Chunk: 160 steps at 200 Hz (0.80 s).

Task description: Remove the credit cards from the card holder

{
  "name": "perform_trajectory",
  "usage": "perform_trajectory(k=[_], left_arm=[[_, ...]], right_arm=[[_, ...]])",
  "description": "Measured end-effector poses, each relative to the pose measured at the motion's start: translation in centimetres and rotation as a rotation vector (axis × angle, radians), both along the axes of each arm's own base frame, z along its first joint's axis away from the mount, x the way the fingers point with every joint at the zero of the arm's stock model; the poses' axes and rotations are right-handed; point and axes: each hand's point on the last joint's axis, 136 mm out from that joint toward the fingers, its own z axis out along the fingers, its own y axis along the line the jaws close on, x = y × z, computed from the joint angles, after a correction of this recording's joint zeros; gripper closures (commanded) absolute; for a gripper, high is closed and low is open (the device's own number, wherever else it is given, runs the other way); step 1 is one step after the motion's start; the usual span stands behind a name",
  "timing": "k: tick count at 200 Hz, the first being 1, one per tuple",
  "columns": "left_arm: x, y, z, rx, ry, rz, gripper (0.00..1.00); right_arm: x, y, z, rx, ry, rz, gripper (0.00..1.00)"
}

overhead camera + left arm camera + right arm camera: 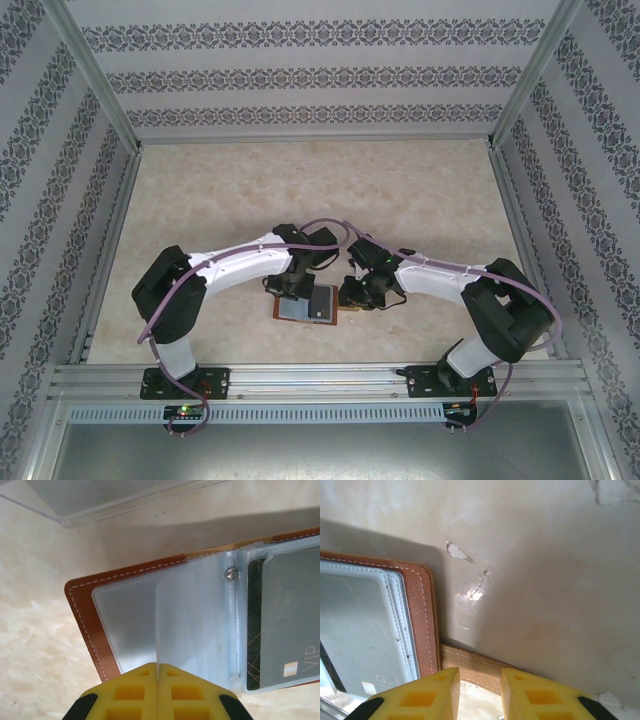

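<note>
Open brown card holder [308, 303] lies between the arms. Left gripper [158, 667] clenched on a clear sleeve [175, 620], holding it upright, likely to reach the credit card [285, 625] sleeved alongside. Right gripper [480, 672], fingers parted, seemingly pins the strap tab [475, 662].

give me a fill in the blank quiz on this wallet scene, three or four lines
1. The left pincer is ___ on a translucent plastic sleeve.
2. The reddish-brown stitched leather card holder lies ___ on the beige marble-pattern table.
3. The dark grey rectangular plastic card printed VIP sits ___ its sleeve.
4. The fingers of the right pincer are coloured ___.
Missing words: shut, open, inside, yellow.
</note>
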Motion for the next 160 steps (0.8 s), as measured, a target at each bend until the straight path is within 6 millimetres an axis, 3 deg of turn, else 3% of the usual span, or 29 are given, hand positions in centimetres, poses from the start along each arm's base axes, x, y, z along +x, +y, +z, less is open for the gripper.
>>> perform_trajectory(k=[31,72,117,160], left_arm=[[-0.1,0.1,0.3,-0.007,-0.007,0.000,0.98],[-0.7,0.7,-0.9,0.012,0.010,-0.002,0.97],[-1.1,1.3,-2.9,0.050,0.034,-0.002,0.86],[-1.2,2.8,-3.4,0.112,0.025,-0.005,0.84]], right_arm=[[0.0,0.0,0.0,-0.002,-0.004,0.006,0.70],[0.2,-0.1,0.0,-0.007,-0.015,0.018,0.70],[0.1,0.0,0.0,-0.009,-0.017,0.019,0.69],[0.0,-0.5,0.1,-0.035,-0.025,0.018,0.69]])
